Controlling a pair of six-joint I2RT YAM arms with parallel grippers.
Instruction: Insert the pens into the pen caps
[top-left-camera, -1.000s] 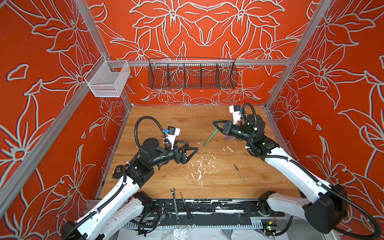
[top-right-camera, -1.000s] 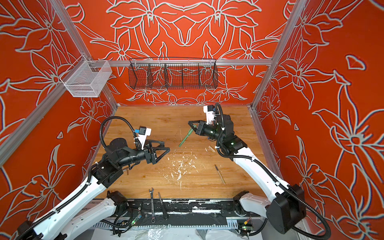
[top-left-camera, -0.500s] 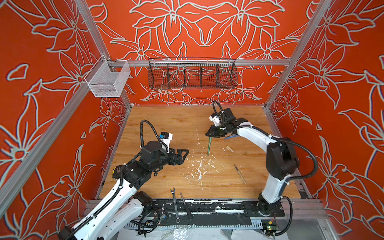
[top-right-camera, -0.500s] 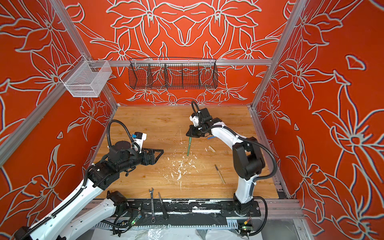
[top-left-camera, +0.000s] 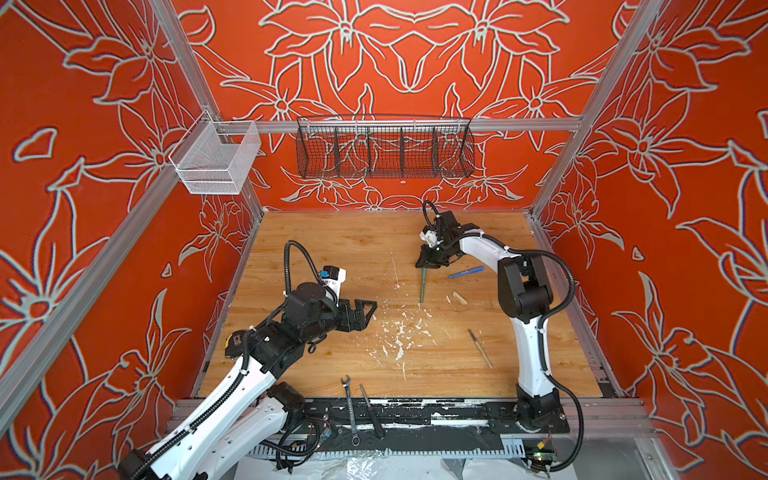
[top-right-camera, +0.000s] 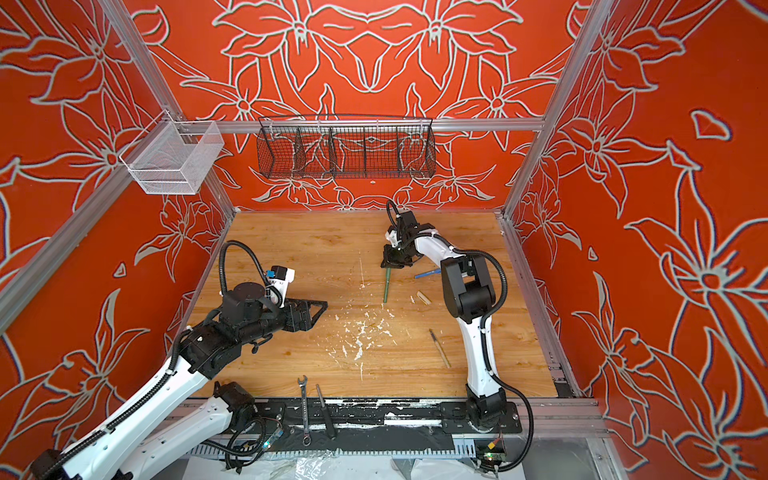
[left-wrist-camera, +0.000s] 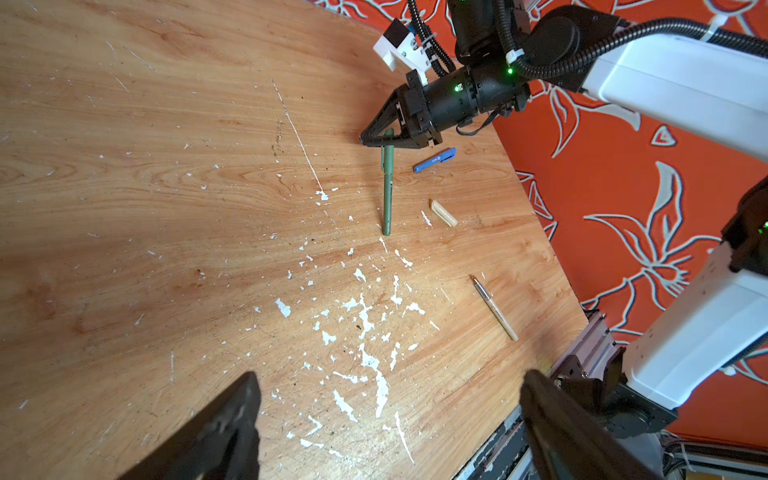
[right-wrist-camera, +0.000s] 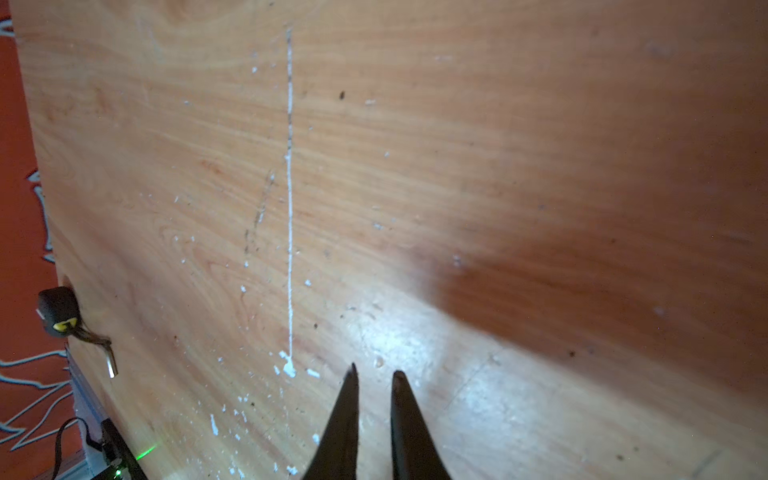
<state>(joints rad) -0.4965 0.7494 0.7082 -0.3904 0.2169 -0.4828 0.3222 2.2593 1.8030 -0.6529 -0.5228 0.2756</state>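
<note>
Wooden table (top-left-camera: 332, 249), with the task judged about two-thirds done. The right arm reaches far, its right pincer (top-left-camera: 428, 266) closed on the capped end of the green pen (top-left-camera: 422, 286), which hangs toward the table; the left pincer (top-left-camera: 370, 313) hovers near left, spread wide and empty. The green pen and the blue pen (top-left-camera: 466, 272) look capped, while the tan pen (top-left-camera: 480, 349), near right, lies bare, apart from the tan cap (top-left-camera: 459, 297).

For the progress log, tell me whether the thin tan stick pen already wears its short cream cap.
No, the cream cap lies apart from the tan pen, whose dark tip is bare.
</note>
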